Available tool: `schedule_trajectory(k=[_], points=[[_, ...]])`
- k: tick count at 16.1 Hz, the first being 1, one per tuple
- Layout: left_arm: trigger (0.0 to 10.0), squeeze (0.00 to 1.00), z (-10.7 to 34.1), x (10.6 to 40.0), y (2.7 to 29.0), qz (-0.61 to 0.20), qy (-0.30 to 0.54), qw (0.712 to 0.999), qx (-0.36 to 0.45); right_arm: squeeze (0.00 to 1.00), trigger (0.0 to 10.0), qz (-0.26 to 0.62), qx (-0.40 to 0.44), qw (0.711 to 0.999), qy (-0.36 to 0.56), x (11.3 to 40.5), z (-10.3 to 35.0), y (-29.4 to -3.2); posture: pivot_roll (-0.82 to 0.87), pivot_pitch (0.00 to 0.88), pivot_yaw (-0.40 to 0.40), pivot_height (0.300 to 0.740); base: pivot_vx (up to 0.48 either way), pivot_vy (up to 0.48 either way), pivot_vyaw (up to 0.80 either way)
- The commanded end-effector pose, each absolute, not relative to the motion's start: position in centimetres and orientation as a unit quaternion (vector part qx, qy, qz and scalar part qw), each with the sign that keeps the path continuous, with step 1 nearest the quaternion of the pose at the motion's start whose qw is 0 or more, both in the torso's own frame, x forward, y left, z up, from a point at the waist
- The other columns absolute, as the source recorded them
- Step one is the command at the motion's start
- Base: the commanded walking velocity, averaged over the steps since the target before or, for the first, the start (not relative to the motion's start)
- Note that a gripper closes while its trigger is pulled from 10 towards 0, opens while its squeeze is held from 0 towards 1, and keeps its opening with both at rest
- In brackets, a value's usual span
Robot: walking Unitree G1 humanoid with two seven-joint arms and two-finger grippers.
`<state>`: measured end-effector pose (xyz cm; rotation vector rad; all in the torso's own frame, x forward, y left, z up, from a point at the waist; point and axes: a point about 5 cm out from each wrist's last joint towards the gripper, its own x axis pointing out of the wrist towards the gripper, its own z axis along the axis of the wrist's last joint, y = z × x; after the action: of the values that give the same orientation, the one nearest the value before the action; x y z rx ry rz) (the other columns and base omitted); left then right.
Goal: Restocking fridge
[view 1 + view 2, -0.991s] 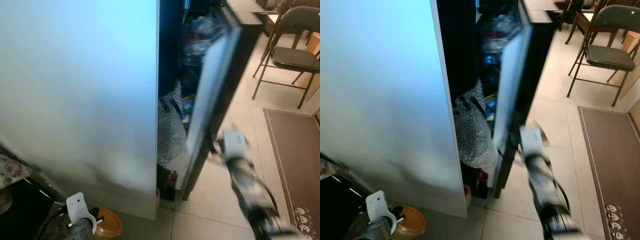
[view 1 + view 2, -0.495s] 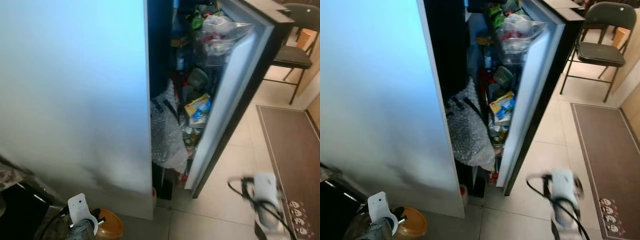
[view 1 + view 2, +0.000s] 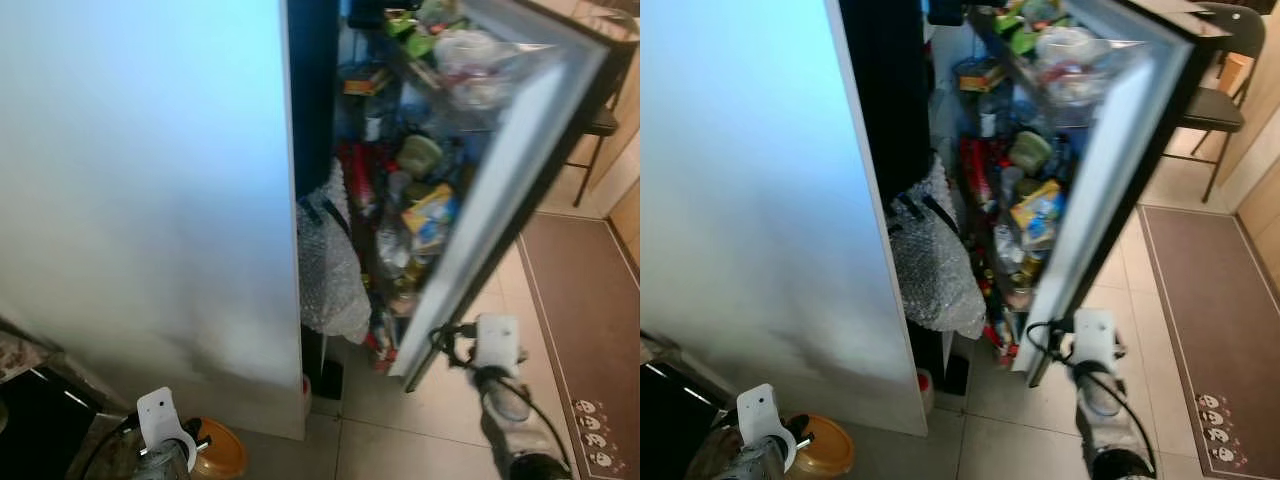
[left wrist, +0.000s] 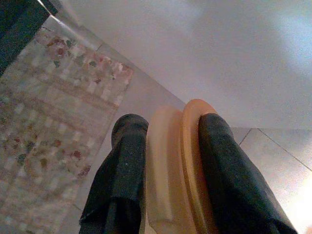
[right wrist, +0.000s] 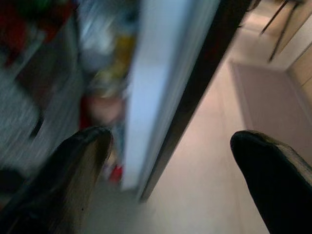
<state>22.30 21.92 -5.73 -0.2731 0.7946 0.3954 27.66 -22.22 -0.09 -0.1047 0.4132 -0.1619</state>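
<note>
The tall fridge door [image 3: 1110,190], white inside with a black outer skin, stands ajar and leans from the far right down toward the near centre. Its lower corner lies just beyond the right gripper [image 5: 165,161], whose jaws are spread wide with nothing between them; in the right wrist view the door's bottom edge sits between the two fingers, slightly nearer the left one. The right arm is plainly the closer one for swinging the door further, I judge.

The left gripper [image 4: 168,161] hangs low at the near left, beside the fridge's pale side wall [image 3: 150,180], jaws clamped on a flat orange plastic lid or dish [image 4: 178,170] held edge-on.

Inside, the crowded door shelves [image 3: 1025,170] hold packets and bottles, and a bubble-wrap bag [image 3: 935,270] bulges from the lower compartment, leaving little free room. A brown mat [image 3: 1210,320] and a dark folding chair [image 3: 1215,100] stand on the right, behind the door's swing.
</note>
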Motion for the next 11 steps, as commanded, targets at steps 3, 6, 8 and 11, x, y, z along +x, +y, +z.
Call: schedule_trajectory(k=[3,6,8,11], points=[[10.0,0.0,-6.4,21.1,22.2,0.189,0.403,0.887,-0.125,0.0,10.0,-0.064,-0.05,0.927,0.367,21.9,-5.6,-22.0,-0.12,0.04,0.008,0.74,0.0,0.0,0.0],[10.0,0.0,-6.7,20.6,22.5,0.211,0.403,0.877,-0.156,0.0,10.0,-0.029,-0.064,0.877,0.475,16.2,-8.8,-21.6,-0.11,0.043,0.009,0.74,0.0,0.0,0.0],[10.0,0.0,-6.7,20.5,22.6,0.225,0.399,0.871,-0.177,0.0,10.0,-0.048,-0.044,0.873,0.484,15.4,-9.1,-21.7,-0.11,0.041,0.008,0.74,0.0,0.0,0.0],[10.0,0.0,-6.8,20.3,22.8,0.233,0.399,0.868,-0.181,0.0,10.0,-0.033,-0.034,0.883,0.467,16.2,-9.0,-20.7,-0.12,0.039,0.009,0.74,0.0,0.0,0.0]])
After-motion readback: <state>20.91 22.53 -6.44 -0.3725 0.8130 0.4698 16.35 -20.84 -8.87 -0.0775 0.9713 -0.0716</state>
